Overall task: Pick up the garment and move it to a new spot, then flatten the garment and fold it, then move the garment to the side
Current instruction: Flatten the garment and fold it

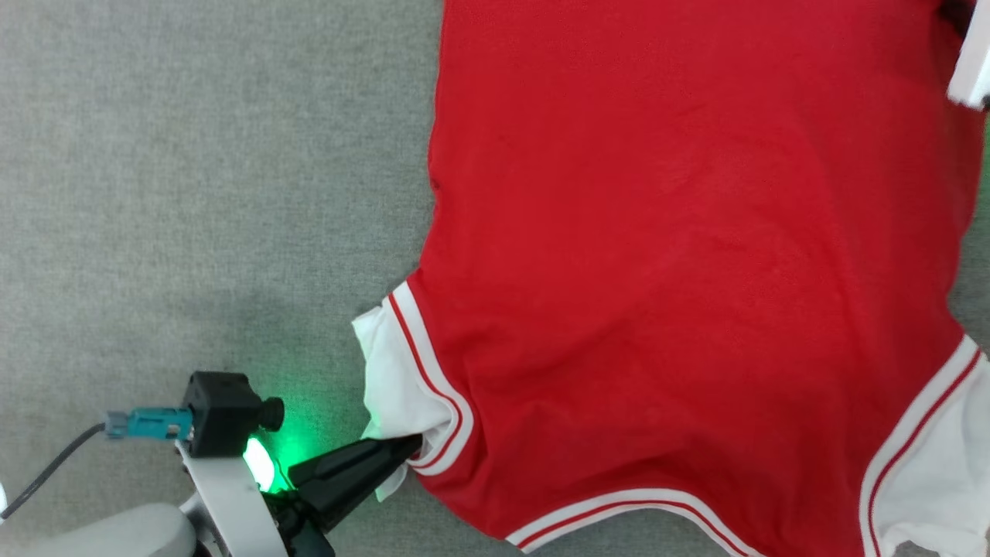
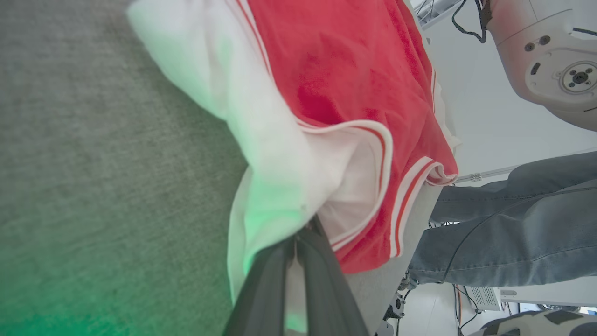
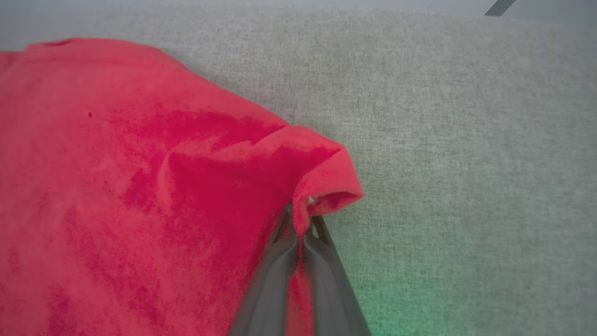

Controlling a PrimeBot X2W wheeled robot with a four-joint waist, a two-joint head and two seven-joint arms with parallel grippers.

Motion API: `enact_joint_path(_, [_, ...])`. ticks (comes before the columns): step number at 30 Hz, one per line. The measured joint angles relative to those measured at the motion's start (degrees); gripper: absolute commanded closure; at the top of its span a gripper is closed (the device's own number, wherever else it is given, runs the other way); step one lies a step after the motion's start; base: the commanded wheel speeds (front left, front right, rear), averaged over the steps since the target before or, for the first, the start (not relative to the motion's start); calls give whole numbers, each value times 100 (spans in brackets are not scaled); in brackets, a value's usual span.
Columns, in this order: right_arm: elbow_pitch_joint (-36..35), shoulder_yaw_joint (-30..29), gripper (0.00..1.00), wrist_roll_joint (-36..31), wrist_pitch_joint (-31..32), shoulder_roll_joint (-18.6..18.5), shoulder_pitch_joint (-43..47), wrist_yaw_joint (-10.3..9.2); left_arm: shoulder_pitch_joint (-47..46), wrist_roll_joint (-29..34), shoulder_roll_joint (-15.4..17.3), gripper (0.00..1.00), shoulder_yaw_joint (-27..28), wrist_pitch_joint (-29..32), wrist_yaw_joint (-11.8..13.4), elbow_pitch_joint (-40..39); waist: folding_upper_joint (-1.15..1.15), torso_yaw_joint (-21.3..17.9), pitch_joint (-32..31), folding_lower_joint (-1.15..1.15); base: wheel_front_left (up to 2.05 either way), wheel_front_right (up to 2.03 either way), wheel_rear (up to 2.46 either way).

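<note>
Red jersey T-shirt (image 1: 681,255) spread over the right half of the grey cloth-covered worktop (image 1: 193,193), striped collar trim at the near edge, white sleeves at near left and near right, red body reaching up to the far edge of the head view. Plain red side up; no number or lettering to be seen.

Left gripper (image 1: 411,449) at near left, fingers (image 2: 326,289) closed on the bunched white sleeve (image 1: 390,371), just beside its red-white trim. Right gripper (image 3: 298,221) with fingers (image 3: 275,280) closed on a red hem corner (image 3: 326,186), the cloth folded over the tips and seemingly a little raised from the worktop.

Step in hand, by judgement: flattening, with the shirt already laid at its spot and held at one sleeve and one hem corner. Folding not yet begun. Next move probably calling for a gentle pull of the sleeve out to the left, low over the worktop, to open the crumpled white cloth, then for release of both grips without dragging the body into new wrinkles.

Hard to make out: amount of sleeve cloth between the left fingers, very close and blurred in the left wrist view. Near right sleeve cut off by the frame. Far right corner of the shirt in the head view hidden behind a pale robot part (image 1: 971,70). Green lamp glow (image 1: 259,464) tinting sleeve and worktop beside the left wrist. Legs of a person in jeans (image 2: 513,224) beyond the worktop edge.
</note>
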Motion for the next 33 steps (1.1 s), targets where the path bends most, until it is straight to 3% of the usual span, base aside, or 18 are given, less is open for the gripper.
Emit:
enact_joint_path(4, [-289,435,100,508,-167,-205,467,0,23,-174,-35,100,-9,-78,7,127,0,-70,-200,0,0,0,0])
enact_joint_path(8, [-1014,716,100,1177,99,-542,1256,0,166,-286,-59,100,144,-103,13,324,0,-157,-462,0,0,0,0])
enact_joint_path(12, [-2115,824,100,1694,708,-942,2230,0,513,-281,-113,100,624,-127,18,617,0,-274,-757,0,0,0,0])
enact_joint_path(17, [-3584,588,100,2115,1393,-1128,3647,0,916,-178,-174,100,1023,-127,18,769,0,-465,-1086,0,0,0,0])
enact_joint_path(25, [-5102,412,100,2331,1820,-836,6157,0,1368,-40,-155,100,1393,-127,18,872,0,-789,-1448,0,0,0,0])
enact_joint_path(33, [-5108,872,100,2191,1039,-223,7469,0,1668,55,-204,100,1616,-127,18,895,0,-974,-1600,0,0,0,0])
